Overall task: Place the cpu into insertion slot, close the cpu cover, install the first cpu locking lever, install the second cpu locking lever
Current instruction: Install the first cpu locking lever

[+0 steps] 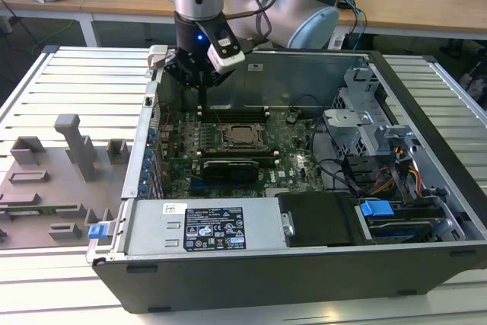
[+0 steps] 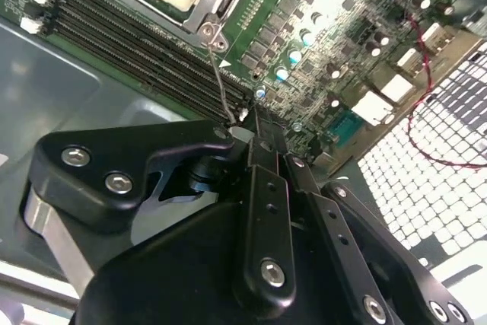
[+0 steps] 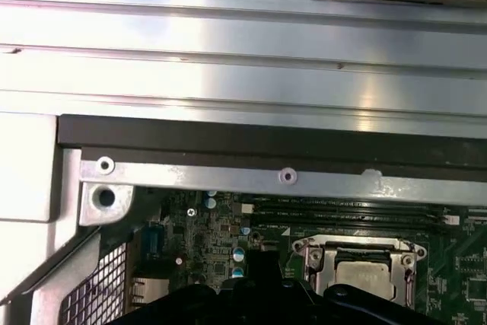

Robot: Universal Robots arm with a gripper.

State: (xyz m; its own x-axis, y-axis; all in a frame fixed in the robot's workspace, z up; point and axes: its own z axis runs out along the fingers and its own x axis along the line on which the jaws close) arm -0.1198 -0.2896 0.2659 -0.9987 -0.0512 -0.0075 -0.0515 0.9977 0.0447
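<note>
In the insertion slot [image 3: 310, 258], one cpu [image 3: 365, 275]

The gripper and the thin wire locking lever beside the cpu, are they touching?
Touching. In the second wrist view the locking lever runs as a thin wire straight into the shut tips of the gripper, with no gap between them.

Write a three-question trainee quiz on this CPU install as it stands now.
1. Fill in: the cpu cover lies ___ over the cpu.
2. The tip of the gripper meets which part? A the cpu cover; B the thin wire locking lever; C the cpu.
3. True or false: the gripper holds the cpu up in the air.
Key: 1 closed; 2 B; 3 false.
</note>
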